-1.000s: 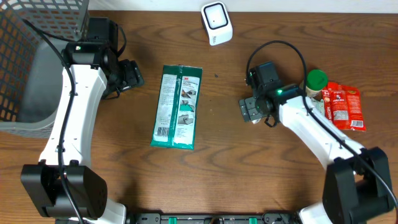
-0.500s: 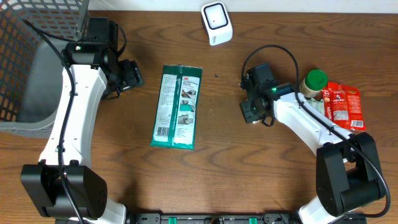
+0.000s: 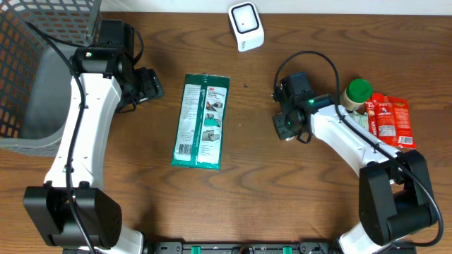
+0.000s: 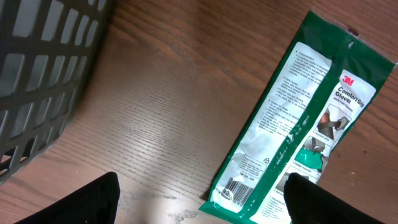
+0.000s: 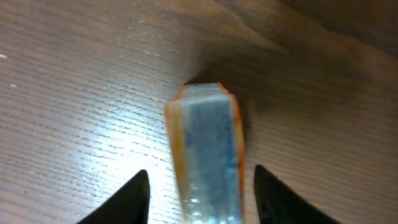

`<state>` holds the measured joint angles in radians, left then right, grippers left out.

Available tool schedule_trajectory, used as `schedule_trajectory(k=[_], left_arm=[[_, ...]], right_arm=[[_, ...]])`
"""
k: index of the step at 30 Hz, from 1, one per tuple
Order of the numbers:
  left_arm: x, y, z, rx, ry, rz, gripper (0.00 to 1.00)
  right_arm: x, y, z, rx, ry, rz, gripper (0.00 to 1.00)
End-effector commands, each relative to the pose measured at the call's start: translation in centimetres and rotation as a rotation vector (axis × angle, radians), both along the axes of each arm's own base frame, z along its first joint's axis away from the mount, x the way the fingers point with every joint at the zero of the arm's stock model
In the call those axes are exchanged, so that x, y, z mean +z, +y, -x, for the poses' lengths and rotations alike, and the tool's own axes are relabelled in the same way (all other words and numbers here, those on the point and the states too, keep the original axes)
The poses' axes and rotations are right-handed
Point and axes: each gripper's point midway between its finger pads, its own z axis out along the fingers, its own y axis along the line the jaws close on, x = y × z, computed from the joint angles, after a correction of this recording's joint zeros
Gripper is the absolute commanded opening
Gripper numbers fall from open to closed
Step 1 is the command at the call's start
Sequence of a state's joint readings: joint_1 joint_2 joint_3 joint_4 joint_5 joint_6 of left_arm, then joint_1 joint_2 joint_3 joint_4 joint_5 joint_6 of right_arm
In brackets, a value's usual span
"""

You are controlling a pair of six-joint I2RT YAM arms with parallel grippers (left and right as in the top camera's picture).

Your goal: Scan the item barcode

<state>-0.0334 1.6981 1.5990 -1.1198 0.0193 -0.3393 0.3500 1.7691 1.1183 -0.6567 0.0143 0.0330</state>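
A small box with orange edges and a bluish clear face (image 5: 208,124) stands on the wood between the fingers of my right gripper (image 5: 200,169), which is half open around it. Overhead, that gripper (image 3: 284,127) is right of centre and hides the box. The white scanner (image 3: 245,25) sits at the table's back edge. A green 3M glove packet (image 3: 202,120) lies flat left of centre, its barcode (image 4: 233,186) facing up at its near end. My left gripper (image 3: 152,85) hovers open to the left of the packet (image 4: 298,124), with nothing between its fingers.
A dark mesh basket (image 3: 28,70) fills the back left corner, its wall (image 4: 43,74) close beside the left gripper. A green-lidded jar (image 3: 358,92) and a red snack packet (image 3: 390,120) lie at the right, behind the right arm.
The right gripper's jaws have closed partway around the small box, and the arm has lowered slightly. The left arm and the green packet have not moved.
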Motion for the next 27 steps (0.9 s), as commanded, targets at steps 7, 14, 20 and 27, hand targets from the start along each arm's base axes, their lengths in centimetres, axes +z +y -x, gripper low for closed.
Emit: schedule_trajectory(k=[7, 14, 20, 27], left_arm=[[0.6, 0.4, 0.1, 0.002, -0.014, -0.013, 0.85], [0.6, 0.4, 0.1, 0.002, -0.014, -0.013, 0.85], [0.6, 0.4, 0.1, 0.002, -0.014, -0.013, 0.85], [0.6, 0.4, 0.1, 0.002, -0.014, -0.013, 0.85]], right_arm=[[-0.7, -0.1, 0.5, 0.007, 0.020, 0.005, 0.44], [-0.7, -0.1, 0.5, 0.007, 0.019, 0.004, 0.38], [-0.4, 0.4, -0.7, 0.007, -0.029, -0.013, 0.46], [-0.4, 0.1, -0.8, 0.003, -0.036, -0.001, 0.38]])
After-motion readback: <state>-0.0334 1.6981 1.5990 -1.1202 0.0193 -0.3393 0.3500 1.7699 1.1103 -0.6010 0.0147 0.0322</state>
